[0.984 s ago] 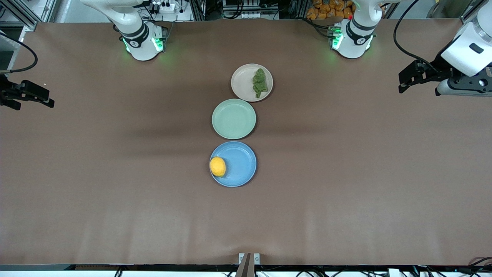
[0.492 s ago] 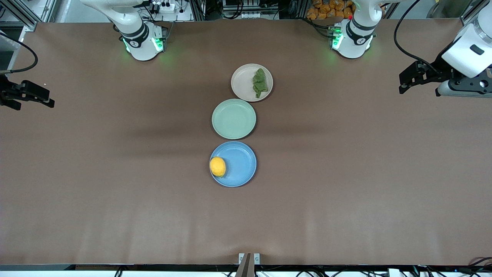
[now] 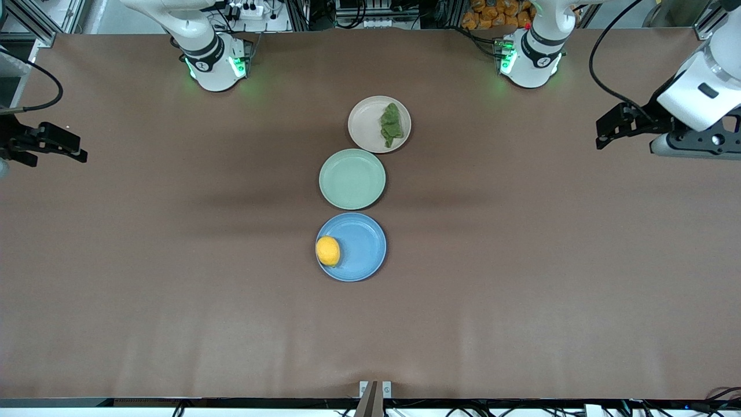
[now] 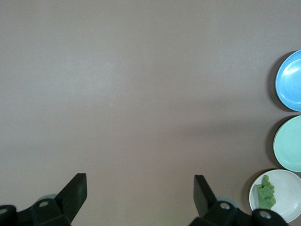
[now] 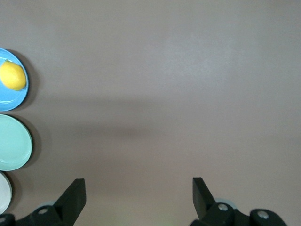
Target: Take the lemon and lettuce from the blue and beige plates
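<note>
Nothing is picked yet. The lemon (image 3: 327,251) lies on the blue plate (image 3: 362,255) and the lettuce (image 3: 391,124) on the beige plate (image 3: 366,124), with a mint-green plate (image 3: 352,178) between the two. The left tool (image 3: 605,128) hangs, fingers spread wide and empty, over bare worktop (image 3: 521,260) at its own end, well apart from the lettuce. The right tool (image 3: 78,152), equally wide and empty, hangs well apart from the lemon. Both reaches and both grasps remain.
</note>
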You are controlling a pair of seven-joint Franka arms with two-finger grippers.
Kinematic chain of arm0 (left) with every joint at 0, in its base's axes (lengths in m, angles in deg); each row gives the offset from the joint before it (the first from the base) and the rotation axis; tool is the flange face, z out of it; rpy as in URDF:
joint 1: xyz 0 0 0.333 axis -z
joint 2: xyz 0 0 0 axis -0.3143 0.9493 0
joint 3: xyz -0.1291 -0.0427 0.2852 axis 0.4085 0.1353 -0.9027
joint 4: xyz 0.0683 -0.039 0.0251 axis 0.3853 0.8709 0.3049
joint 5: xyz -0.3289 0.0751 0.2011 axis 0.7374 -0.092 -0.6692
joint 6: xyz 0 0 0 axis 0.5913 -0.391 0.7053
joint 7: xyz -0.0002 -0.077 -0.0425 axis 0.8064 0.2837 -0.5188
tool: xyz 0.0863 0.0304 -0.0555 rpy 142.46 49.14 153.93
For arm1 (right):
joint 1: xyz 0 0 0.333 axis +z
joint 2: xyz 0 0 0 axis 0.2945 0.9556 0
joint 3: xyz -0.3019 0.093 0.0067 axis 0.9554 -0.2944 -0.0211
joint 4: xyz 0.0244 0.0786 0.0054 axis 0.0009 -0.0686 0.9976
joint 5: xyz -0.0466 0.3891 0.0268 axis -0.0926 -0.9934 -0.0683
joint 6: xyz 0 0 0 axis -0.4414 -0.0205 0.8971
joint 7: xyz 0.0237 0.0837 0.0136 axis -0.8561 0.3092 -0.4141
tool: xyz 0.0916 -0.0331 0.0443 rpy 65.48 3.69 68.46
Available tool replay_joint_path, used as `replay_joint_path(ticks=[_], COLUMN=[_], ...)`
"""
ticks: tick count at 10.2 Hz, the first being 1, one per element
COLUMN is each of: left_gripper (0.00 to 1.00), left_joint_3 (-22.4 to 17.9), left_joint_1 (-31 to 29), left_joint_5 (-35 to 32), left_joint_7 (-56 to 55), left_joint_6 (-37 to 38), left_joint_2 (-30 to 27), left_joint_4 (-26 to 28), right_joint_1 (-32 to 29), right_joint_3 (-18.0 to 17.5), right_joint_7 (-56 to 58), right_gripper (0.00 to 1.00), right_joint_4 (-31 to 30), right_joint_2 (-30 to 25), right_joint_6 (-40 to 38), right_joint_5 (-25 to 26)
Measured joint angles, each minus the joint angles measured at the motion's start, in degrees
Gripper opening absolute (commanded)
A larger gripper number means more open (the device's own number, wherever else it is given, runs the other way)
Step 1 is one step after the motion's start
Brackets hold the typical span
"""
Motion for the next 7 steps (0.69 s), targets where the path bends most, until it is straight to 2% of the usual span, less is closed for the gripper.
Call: replay_joint_path(ticks=[3,5,7], left_gripper=[1.00,1.00,1.00], left_joint_3=[1.0,3.5,7.3], left_joint_1=[0.3,0.5,0.6], left_joint_5=[0.6,0.7,0.7], left_joint_7=[-0.1,-2.4,-5.7], left_joint_6=[-4.3,-7.8,-11.3], left_joint_2=[0.4,0.5,0.7], left_joint_4=[3.9,7.2,11.3], right_joint_1=[3.7,5.2,5.8], right_joint_3=[-0.9,-3.3,-7.3], right_joint_7=[-0.2,-3.2,-9.2], right_gripper=[1.00,1.00,1.00], right_joint_4=[-0.7,-1.4,-2.1], right_joint_2=[1.7,3.4,5.4], right_joint_6=[4.1,6.7,9.2], right_joint_5=[-0.1,-0.7,-2.1])
